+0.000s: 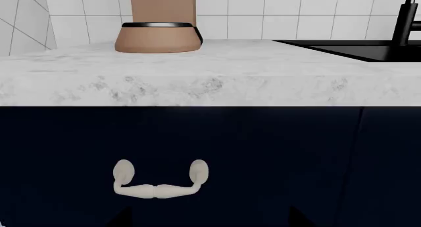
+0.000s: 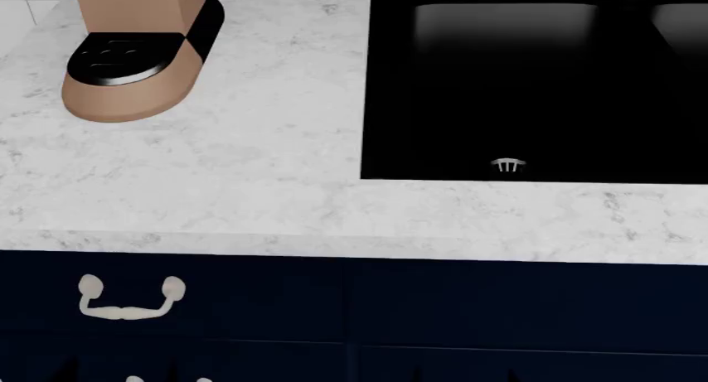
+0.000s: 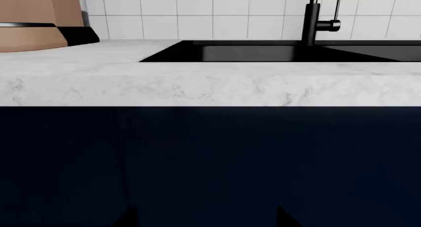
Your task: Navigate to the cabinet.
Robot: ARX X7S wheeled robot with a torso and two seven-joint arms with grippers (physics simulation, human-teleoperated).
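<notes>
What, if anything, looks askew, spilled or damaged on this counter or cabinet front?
Nothing stands out. The tan and black appliance sits flat on the white marble countertop, the black sink looks empty and dry, and the cream swing handle hangs level on the navy-blue drawer front.

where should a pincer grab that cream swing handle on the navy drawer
Grip the thin middle bar of the cream swing handle, coming straight at the drawer front from the robot's side. The bar hangs below its two round mounts, standing off the panel, so fingers above and below can close across it.

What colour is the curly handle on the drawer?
Cream, on a navy-blue drawer front. The handle shows best in the left wrist view.
</notes>
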